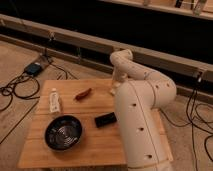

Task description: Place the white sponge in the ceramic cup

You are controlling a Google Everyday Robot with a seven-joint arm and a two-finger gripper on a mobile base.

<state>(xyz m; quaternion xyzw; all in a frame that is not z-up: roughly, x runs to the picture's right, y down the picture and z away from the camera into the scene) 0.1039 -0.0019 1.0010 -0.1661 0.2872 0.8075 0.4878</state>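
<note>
My white arm (142, 115) rises from the table's right side and bends over the far edge of the wooden table (95, 142). The gripper (115, 89) hangs at the end of it, low over the far middle of the table, to the right of a red-brown object (83, 94). The white sponge and the ceramic cup do not show; the arm may hide them.
A wide black ridged bowl (63, 132) sits at the front left. A white labelled tube (54, 100) lies at the left. A flat black block (105, 120) lies mid-table beside my arm. Cables (17, 90) and a blue box (33, 68) lie on the floor at the left.
</note>
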